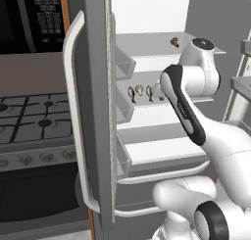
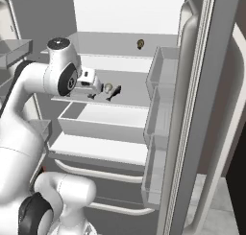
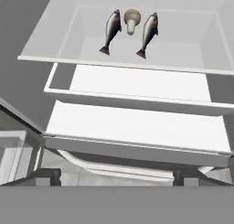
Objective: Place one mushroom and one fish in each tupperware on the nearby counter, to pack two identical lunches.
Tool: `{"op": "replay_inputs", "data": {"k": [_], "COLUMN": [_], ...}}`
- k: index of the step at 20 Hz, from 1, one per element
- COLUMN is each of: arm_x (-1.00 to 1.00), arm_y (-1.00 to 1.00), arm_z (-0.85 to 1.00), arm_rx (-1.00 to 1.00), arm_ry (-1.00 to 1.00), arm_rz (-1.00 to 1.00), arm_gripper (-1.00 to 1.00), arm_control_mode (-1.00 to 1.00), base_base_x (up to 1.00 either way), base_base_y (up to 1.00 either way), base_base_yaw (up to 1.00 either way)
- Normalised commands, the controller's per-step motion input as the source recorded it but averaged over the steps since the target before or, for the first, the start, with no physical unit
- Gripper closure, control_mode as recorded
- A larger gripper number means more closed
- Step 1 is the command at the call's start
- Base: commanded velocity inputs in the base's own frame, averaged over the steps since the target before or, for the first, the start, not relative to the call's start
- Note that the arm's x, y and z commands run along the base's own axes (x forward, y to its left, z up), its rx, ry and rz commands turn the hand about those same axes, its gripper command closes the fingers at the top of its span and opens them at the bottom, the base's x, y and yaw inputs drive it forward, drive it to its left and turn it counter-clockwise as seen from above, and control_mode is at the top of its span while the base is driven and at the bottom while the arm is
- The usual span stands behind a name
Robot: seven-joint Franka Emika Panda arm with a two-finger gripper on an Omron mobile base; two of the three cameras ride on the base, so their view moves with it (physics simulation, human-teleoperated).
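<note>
Fridge (image 2: 125, 18) stands open, door (image 1: 93, 111) swung to the left in the left base view, the other door (image 2: 202, 109) at the right of the right base view. On the middle shelf (image 3: 183, 58), upper centre of the hand view, lie two fish with a mushroom (image 3: 131, 20) between them: left fish (image 3: 111, 31) and right fish (image 3: 148, 33) both head-up, tails toward the shelf's front edge, the mushroom just beside both, near their heads. In the left base view the same group shows mid-frame, both fish (image 1: 132, 94) and the mushroom (image 1: 139, 90) left of the arm (image 1: 188, 111). A second mushroom (image 2: 140, 43) sits alone on the top shelf, upper centre of the right base view, well apart from the others. Gripper (image 2: 91, 91) is held in front of the middle shelf, left of centre in the right base view, near the fish but apart from them; its fingers are spread wide, nothing between them. Stovetop (image 1: 29, 116) lies at the left of the left base view. Below the fish shelf, a drawer (image 3: 137, 88) and a lower shelf (image 3: 137, 127).
</note>
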Motion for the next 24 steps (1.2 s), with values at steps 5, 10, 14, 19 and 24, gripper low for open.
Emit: {"op": "replay_inputs", "data": {"k": [5,10,14,19,24], "arm_x": [-0.11,-0.03,-0.14,-0.38,-0.09], "arm_y": [-0.18,-0.09,-0.08,0.0,0.0], "arm_z": [0.27,0.19,0.24,0.0,0.27], "arm_rx": [0.0,0.0,0.0,0.0,0.0], "arm_ry": [-0.39,-0.24,-0.09,-0.06,-0.06], "arm_rz": [0.0,-0.01,-0.05,-0.07,-0.01], "arm_gripper": [-1.0,-1.0,-1.0,-1.0,-1.0], "arm_control_mode": [-1.0,-1.0,-1.0,-1.0,-1.0], "base_base_x": [0.0,0.0,0.0,0.0,0.0], "base_base_y": [0.0,0.0,0.0,0.0,0.0], "base_base_yaw": [0.0,0.0,0.0,0.0,0.0]}}
